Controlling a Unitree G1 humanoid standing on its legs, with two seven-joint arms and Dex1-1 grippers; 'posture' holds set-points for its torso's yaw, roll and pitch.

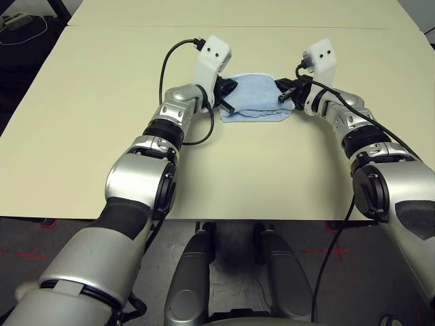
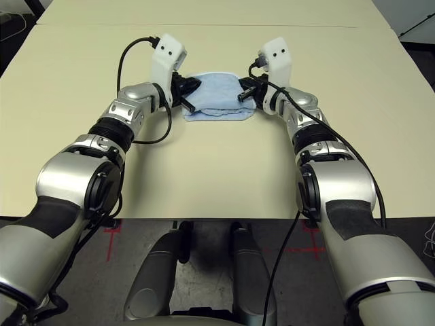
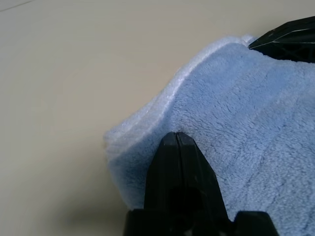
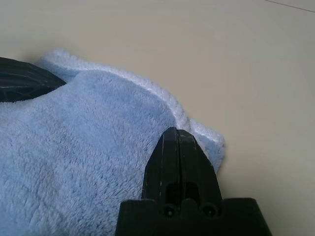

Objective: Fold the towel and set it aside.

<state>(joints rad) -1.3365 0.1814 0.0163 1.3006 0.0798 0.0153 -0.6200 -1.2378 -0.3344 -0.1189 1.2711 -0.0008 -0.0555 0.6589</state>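
On the pale, smooth surface (image 1: 136, 68) lies the light blue terry towel (image 1: 253, 94), folded, between the left tool (image 3: 178, 135) and right tool (image 4: 178, 132), both closed, tips against it; dragging unevenly could skew its layers.

I have both silver arms reaching forward, wrists angled inward so the left gripper (image 3: 178, 133) and right gripper (image 4: 178, 130) face each other, each with its two black fingers pressed together
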